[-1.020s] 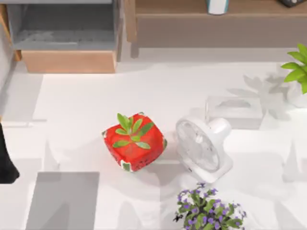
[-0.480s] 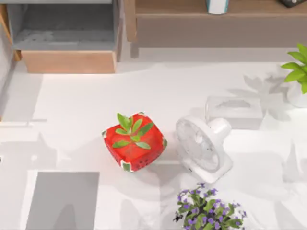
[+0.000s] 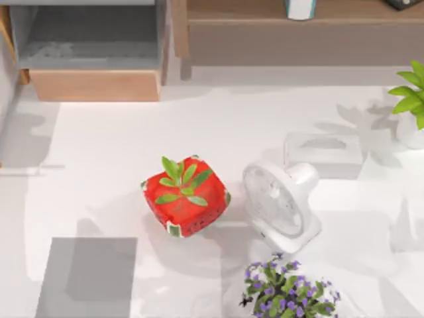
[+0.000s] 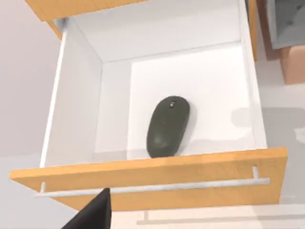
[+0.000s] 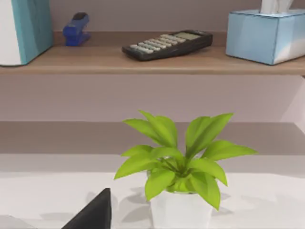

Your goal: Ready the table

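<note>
The table (image 3: 132,139) is the white surface filling most of the top view, bearing many of the loose items described below. A light-wood shelf unit (image 3: 298,13) runs along its far edge, with an open grey compartment (image 3: 86,40) at the far left.

In the left wrist view, an open drawer (image 4: 157,174) with a light-wood front, a metal bar handle and white inner walls holds a dark computer mouse (image 4: 167,126), which lies flat on the drawer floor near the front wall. One dark fingertip of the left gripper (image 4: 93,214) enters at the frame edge in front of the drawer face; finger opening: cannot tell.

On the table, a grey square pad (image 3: 86,275) lies near the front left. A red pot with a green-leafed plant (image 3: 185,195) stands near the centre. A white desk fan (image 3: 281,202) stands just beside it on the right, tilted back. A white tissue box (image 3: 323,154) sits behind the fan. A purple-flowered plant (image 3: 286,291) stands at the front edge, near the fan.

A green plant in a white pot (image 5: 178,171) stands at the table's right edge. On the shelf above it lie a black calculator (image 5: 167,44), a blue stapler (image 5: 76,28) and a blue tissue box (image 5: 264,36). One dark fingertip of the right gripper (image 5: 93,214) enters low in the right wrist view; finger opening: cannot tell.
</note>
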`<state>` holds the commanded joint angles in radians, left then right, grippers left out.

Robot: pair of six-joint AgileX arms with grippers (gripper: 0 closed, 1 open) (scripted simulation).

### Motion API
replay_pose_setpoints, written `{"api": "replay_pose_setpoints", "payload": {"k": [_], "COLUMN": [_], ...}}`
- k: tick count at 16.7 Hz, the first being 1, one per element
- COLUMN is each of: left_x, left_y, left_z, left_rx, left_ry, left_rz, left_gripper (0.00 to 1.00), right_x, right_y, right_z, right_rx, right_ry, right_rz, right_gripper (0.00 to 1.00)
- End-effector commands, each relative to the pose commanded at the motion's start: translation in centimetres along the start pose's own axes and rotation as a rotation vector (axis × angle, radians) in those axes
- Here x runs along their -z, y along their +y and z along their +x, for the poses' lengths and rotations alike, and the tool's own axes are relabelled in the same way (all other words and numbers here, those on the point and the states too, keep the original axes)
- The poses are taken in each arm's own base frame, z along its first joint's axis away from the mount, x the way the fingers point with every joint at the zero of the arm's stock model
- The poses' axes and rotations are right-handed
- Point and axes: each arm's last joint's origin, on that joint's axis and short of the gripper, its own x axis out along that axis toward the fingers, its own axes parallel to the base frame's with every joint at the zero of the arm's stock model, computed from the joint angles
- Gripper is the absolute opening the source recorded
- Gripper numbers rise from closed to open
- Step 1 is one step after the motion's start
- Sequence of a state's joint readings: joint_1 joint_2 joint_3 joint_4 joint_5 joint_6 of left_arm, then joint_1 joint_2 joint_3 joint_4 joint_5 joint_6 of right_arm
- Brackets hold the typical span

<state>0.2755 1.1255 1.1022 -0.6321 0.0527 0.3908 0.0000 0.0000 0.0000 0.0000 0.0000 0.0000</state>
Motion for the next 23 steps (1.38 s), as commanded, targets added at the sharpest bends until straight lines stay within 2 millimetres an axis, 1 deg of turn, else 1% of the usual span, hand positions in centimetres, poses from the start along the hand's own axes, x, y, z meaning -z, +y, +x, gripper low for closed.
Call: {"api": "replay_pose_setpoints", "payload": {"k": [1, 3, 5, 7, 9, 10, 12, 14, 16, 18, 23], "left_x": [-1.7, -4.3, -5.6, -5.7, -4.9, -4.3, -3.0, -2.0, -1.4, -1.3, -1.2], "left_y": [1.3, 3.9, 5.9, 7.2, 7.8, 7.9, 7.7, 7.2, 6.8, 6.6, 6.7], "left_z": [1.7, 6.1, 11.4, 16.9, 22.1, 24.2, 27.8, 30.2, 31.6, 32.1, 32.2], "left_rx": [0.016, 0.063, 0.126, 0.194, 0.26, 0.29, 0.342, 0.38, 0.402, 0.408, 0.407], "left_ry": [0.067, 0.205, 0.336, 0.453, 0.552, 0.594, 0.661, 0.704, 0.722, 0.724, 0.726], "left_rz": [0.015, 0.041, 0.062, 0.08, 0.097, 0.106, 0.124, 0.146, 0.17, 0.185, 0.182], "left_gripper": [1.0, 1.0, 1.0, 1.0, 1.0, 1.0, 1.0, 1.0, 1.0, 1.0, 1.0], "right_x": [0.0, 0.0, 0.0, 0.0, 0.0, 0.0, 0.0, 0.0, 0.0, 0.0, 0.0], "right_y": [0.0, 0.0, 0.0, 0.0, 0.0, 0.0, 0.0, 0.0, 0.0, 0.0, 0.0], "right_z": [0.0, 0.0, 0.0, 0.0, 0.0, 0.0, 0.0, 0.0, 0.0, 0.0, 0.0], "right_rx": [0.0, 0.0, 0.0, 0.0, 0.0, 0.0, 0.0, 0.0, 0.0, 0.0, 0.0], "right_ry": [0.0, 0.0, 0.0, 0.0, 0.0, 0.0, 0.0, 0.0, 0.0, 0.0, 0.0], "right_rz": [0.0, 0.0, 0.0, 0.0, 0.0, 0.0, 0.0, 0.0, 0.0, 0.0, 0.0], "right_gripper": [1.0, 1.0, 1.0, 1.0, 1.0, 1.0, 1.0, 1.0, 1.0, 1.0, 1.0]}}
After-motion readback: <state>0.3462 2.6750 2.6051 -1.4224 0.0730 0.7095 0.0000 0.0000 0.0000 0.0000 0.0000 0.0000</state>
